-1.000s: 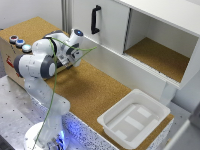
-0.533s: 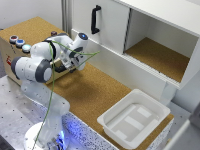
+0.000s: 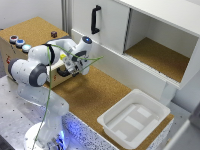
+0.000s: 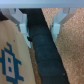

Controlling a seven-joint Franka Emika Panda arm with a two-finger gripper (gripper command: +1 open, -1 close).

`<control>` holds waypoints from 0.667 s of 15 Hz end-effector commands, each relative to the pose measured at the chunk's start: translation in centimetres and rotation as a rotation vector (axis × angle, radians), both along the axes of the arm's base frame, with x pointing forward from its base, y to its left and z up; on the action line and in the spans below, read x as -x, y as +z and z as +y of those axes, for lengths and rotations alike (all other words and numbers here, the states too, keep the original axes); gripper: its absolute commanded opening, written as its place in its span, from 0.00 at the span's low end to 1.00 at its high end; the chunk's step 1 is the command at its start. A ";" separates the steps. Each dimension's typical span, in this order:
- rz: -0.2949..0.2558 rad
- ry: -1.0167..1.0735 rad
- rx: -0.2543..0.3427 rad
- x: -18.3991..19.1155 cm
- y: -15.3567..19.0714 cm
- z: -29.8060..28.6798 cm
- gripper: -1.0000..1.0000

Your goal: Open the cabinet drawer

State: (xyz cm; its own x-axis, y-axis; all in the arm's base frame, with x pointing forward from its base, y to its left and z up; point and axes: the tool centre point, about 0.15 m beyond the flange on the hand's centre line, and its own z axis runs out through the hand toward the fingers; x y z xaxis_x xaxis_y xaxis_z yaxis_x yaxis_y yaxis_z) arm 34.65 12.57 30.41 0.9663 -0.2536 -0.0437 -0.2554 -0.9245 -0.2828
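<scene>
Left of centre in the exterior view, we see our gripper (image 3: 71,68) at the handle of the cabinet drawer, which is pulled out from the low cork-topped box (image 3: 30,30) and mostly hidden behind the arm. Our wrist view shows what that view cannot: the black bar handle (image 4: 44,45) lies between the two pale fingers (image 4: 21,22), which stand spread on either side of it; we cannot tell whether they touch it. Lower right in the exterior view, the white plastic tub (image 3: 134,120) holds nothing. At upper right, the open white cabinet compartment (image 3: 155,57) shows only its cork floor.
</scene>
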 end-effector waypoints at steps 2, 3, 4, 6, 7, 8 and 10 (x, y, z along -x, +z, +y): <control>-0.055 0.106 0.228 2.1 3.2 0.4 1.00; -0.069 0.112 0.254 2.1 4.1 0.8 1.00; -0.090 0.112 0.272 2.2 5.3 1.1 1.00; -0.135 0.107 0.285 2.4 7.4 1.6 1.00; -0.157 0.106 0.294 2.5 8.5 2.0 1.00; -0.179 0.107 0.303 2.6 9.5 2.4 1.00; -0.228 0.119 0.329 2.9 11.7 3.6 1.00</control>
State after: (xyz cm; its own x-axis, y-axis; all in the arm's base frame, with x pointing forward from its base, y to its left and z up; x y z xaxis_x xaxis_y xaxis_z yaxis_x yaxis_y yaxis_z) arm 33.58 13.66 36.45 0.9841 -0.1185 0.1326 -0.0999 -0.9852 -0.1392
